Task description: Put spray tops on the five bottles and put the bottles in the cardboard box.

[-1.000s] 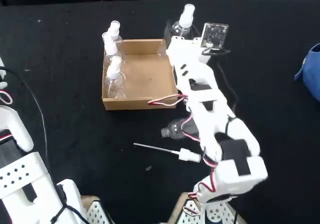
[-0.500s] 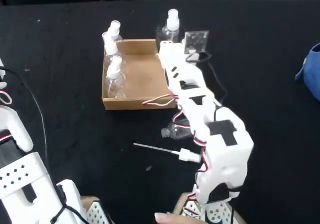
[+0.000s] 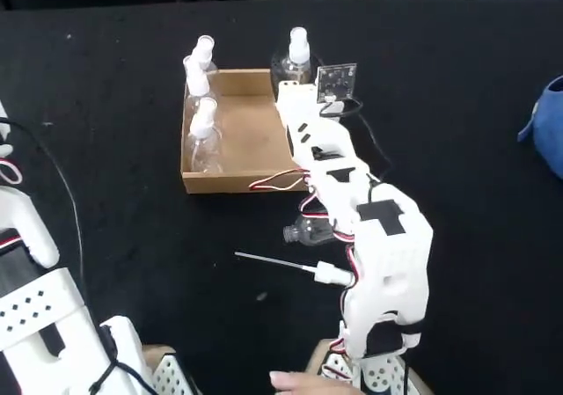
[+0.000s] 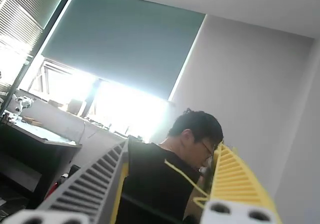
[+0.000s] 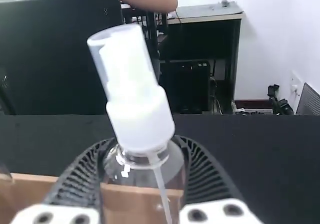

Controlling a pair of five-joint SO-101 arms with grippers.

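Three capped bottles [image 3: 204, 135] stand along the box [image 3: 230, 182] wall farthest from the right gripper [image 5: 142, 174]. An uncapped bottle [image 3: 303, 230] and a loose spray top [image 3: 332, 274] lie behind it, beside its arm. It pinches a capped bottle [image 5: 132, 109] upright at the box's corner. The left gripper [image 4: 172, 149] points upward, spread.

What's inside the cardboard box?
In the cardboard box, three capped bottles line the left wall. The right pincer holds a fourth bottle at the far right corner; its arm hides the floor there.

5 btls [image 3: 203, 140], 5 tops [image 3: 333, 275], 1 box [image 3: 246, 182]
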